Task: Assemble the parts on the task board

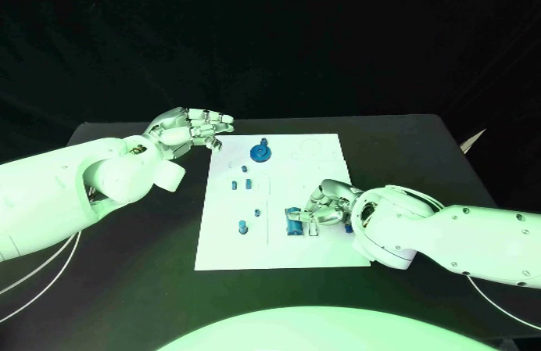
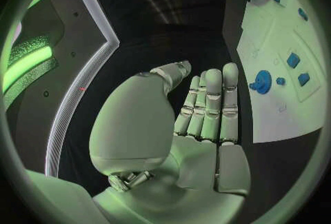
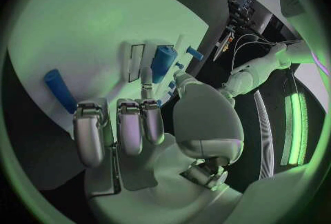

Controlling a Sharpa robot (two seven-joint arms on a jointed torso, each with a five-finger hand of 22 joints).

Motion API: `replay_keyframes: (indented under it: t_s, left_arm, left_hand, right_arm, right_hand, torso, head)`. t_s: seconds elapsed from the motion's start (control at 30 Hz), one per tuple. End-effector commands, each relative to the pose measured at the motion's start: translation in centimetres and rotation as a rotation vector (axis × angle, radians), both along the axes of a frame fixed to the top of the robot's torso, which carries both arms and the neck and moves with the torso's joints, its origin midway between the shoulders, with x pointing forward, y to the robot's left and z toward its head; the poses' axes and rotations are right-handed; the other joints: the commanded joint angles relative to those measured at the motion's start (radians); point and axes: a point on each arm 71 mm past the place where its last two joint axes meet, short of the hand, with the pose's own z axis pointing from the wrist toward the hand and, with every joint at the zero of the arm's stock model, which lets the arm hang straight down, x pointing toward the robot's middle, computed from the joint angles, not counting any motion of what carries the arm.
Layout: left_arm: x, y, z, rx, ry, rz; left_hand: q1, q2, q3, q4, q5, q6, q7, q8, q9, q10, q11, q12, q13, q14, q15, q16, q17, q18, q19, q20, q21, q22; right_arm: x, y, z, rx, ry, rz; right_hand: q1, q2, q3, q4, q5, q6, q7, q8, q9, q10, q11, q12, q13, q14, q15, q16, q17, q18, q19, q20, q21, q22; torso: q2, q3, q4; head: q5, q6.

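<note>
We are reaching our right hand (image 1: 329, 204), fingers nearly closed and holding nothing, toward the blue part (image 1: 294, 222) just beside it near the task board (image 1: 327, 152)'s near edge; our left hand (image 1: 186, 126), empty with fingers loosely curled, is hovering off the far left corner.

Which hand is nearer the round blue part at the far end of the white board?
Left. The left hand hovers just beside the board's far corner, close to the round blue part. The right hand is at the near end.
</note>
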Motion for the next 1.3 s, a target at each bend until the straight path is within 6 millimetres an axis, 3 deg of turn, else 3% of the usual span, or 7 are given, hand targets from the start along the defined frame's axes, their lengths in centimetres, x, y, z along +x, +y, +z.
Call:
replay_keyframes:
  t_s: [0.03,0.13,0.37,0.5,0.97,1.17,1.3]
  left_arm:
    - [-0.1,-0.2,0.1,-0.016,-0.004,-0.013]
    - [0.0,-0.1,0.1,-0.016,-0.005,-0.011]
    - [0.0,-0.2,0.1,-0.016,-0.006,-0.01]
    - [0.0,-0.2,0.2,-0.017,-0.008,-0.011]
    - [0.0,-0.2,0.2,-0.017,-0.008,-0.01]
    - [0.0,-0.2,0.2,-0.017,-0.008,-0.01]
    - [0.0,-0.1,0.1,-0.017,-0.007,-0.01]
  left_hand:
    - [0.005,0.0,0.004,-0.003,0.0,-0.009,0.0,-0.001,0.001,-0.006,-0.001,0.005,-0.001,-0.004,0.004,-0.003,-0.002,0.014,-0.001,0.003,-0.004,-0.001]
    - [0.005,0.0,0.004,-0.003,0.0,-0.009,0.0,-0.001,0.001,-0.006,-0.001,0.005,-0.001,-0.004,0.004,-0.003,-0.002,0.014,-0.001,0.003,-0.004,-0.001]
    - [0.005,0.0,0.004,-0.003,0.0,-0.009,0.0,-0.001,0.001,-0.006,-0.001,0.005,-0.001,-0.004,0.004,-0.003,-0.002,0.014,-0.001,0.003,-0.004,-0.001]
    - [0.005,0.0,0.004,-0.003,0.0,-0.009,0.0,-0.001,0.001,-0.006,-0.001,0.005,-0.001,-0.004,0.004,-0.003,-0.002,0.014,-0.001,0.003,-0.004,-0.001]
    - [0.004,0.001,0.005,-0.003,0.0,-0.011,0.001,-0.001,0.002,-0.009,0.0,0.007,-0.001,-0.005,0.005,-0.002,-0.002,0.014,0.0,0.003,-0.004,0.0]
    - [0.004,0.001,0.005,-0.003,0.0,-0.011,0.001,-0.001,0.002,-0.009,0.0,0.007,-0.001,-0.005,0.005,-0.002,-0.002,0.014,0.0,0.003,-0.004,0.0]
    - [0.004,0.001,0.005,-0.003,0.0,-0.011,0.001,-0.001,0.002,-0.009,0.0,0.007,-0.001,-0.005,0.005,-0.002,-0.002,0.014,0.0,0.003,-0.004,0.0]
  right_arm:
    - [-0.2,0.1,0.3,0.013,-0.035,0.041]
    - [-0.5,0.0,0.6,0.029,-0.041,0.07]
    - [-1.3,0.2,0.7,0.038,-0.017,0.128]
    - [-1.4,0.1,0.6,0.026,-0.011,0.14]
    - [-1.3,0.2,0.1,-0.006,0.003,0.14]
    - [-0.9,0.0,-0.1,-0.026,-0.005,0.126]
    - [-0.6,-0.2,-0.1,-0.022,-0.029,0.098]
  right_hand:
    - [0.036,-0.008,-0.004,-0.008,-0.004,-0.008,-0.001,0.007,0.002,0.088,-0.004,-0.004,0.237,0.097,-0.008,0.003,0.215,-0.014,0.105,-0.006,0.005,0.263]
    - [0.103,-0.015,-0.006,-0.015,-0.068,-0.01,0.0,0.007,0.003,0.088,-0.003,-0.005,0.237,0.097,-0.007,0.003,0.216,-0.014,0.105,-0.006,0.005,0.263]
    - [0.175,-0.029,-0.006,-0.026,-0.099,-0.006,-0.001,0.007,0.003,0.089,-0.004,-0.003,0.238,0.098,-0.008,0.004,0.22,-0.014,0.105,-0.006,0.005,0.263]
    - [0.186,-0.029,-0.007,-0.026,-0.102,0.002,-0.004,0.011,0.004,0.089,-0.005,-0.002,0.239,0.098,-0.009,0.004,0.219,-0.014,0.105,-0.006,0.005,0.263]
    - [0.188,-0.028,-0.007,-0.022,-0.098,0.005,-0.005,0.013,0.005,0.089,-0.006,-0.002,0.239,0.098,-0.009,0.005,0.221,-0.014,0.105,-0.006,0.005,0.263]
    - [0.208,-0.017,0.001,-0.02,-0.091,0.011,-0.009,0.017,0.006,0.09,-0.01,-0.001,0.24,0.098,-0.012,0.005,0.221,-0.014,0.105,-0.009,0.005,0.263]
    - [0.198,-0.003,0.01,0.002,-0.086,0.012,-0.01,0.018,0.005,0.091,-0.011,0.001,0.241,0.098,-0.014,0.005,0.222,-0.014,0.105,-0.011,0.005,0.263]
  torso:
    - [0.0,0.0006,0.0005]
    - [0.001,0.0013,-0.0001]
    - [0.001,0.0015,-0.0003]
    - [-0.001,0.0005,-0.0008]
    - [0.0,-0.0004,0.0019]
    - [0.0,-0.0006,0.0006]
    - [0.0,0.0,-0.0001]
  head:
    - [0.0,-0.001]
    - [0.001,-0.002]
    - [0.002,-0.003]
    - [0.003,0.001]
    - [0.008,-0.01]
    - [0.011,-0.014]
    - [0.01,-0.011]
